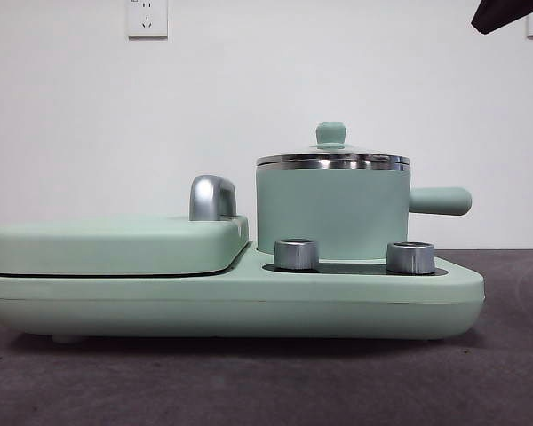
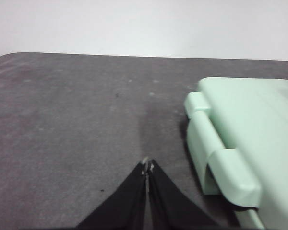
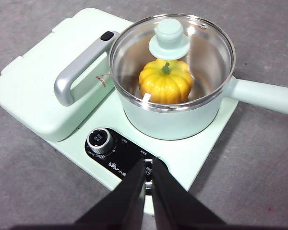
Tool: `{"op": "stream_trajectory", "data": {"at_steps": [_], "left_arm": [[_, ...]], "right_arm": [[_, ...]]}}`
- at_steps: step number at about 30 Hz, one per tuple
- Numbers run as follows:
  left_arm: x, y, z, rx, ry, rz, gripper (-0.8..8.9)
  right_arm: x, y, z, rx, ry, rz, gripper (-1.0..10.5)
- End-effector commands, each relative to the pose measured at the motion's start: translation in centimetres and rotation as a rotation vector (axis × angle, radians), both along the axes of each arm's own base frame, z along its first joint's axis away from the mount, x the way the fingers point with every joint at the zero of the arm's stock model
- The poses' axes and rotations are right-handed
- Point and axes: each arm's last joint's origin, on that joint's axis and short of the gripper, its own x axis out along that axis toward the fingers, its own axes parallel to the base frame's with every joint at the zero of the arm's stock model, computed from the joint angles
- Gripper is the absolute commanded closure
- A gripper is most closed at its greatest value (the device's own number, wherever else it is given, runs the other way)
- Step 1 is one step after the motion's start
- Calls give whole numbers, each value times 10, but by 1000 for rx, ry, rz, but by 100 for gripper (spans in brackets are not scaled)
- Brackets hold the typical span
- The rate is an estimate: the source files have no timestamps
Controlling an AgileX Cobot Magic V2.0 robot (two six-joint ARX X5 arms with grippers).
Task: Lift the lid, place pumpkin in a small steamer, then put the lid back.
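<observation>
From the front we see the small steamer (image 1: 330,213) standing on the right half of a mint-green cooker base (image 1: 231,302), its stubby handle pointing right. The lid (image 1: 332,160) sits on the steamer's steel rim, knob upward. Two metal dials (image 1: 296,254) stand on the base before the pot, and the flat griddle cover (image 1: 115,244) lies to the left. A black arm tip (image 1: 506,12) shows at the top right corner.

In the left wrist view, our left gripper (image 2: 147,165) hangs above bare grey table (image 2: 67,120) just beside the griddle cover's hinged end, jaws pressed together and holding nothing.

In the right wrist view, our right gripper (image 3: 148,165) hovers above the control panel, jaws closed and empty. Through the glass lid we see the pumpkin (image 3: 165,82) resting inside the steamer.
</observation>
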Motion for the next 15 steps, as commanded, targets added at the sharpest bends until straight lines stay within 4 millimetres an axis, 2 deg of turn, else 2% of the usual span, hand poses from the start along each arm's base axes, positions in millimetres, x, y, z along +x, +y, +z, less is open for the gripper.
{"op": "stream_trajectory", "data": {"at_steps": [1, 15], "left_arm": [[2, 0, -8, -6, 2, 4, 807], [2, -1, -10, -14, 23, -4, 807]], "right_arm": [[0, 2, 2, 7, -11, 7, 927], [0, 2, 2, 8, -10, 10, 927]]}}
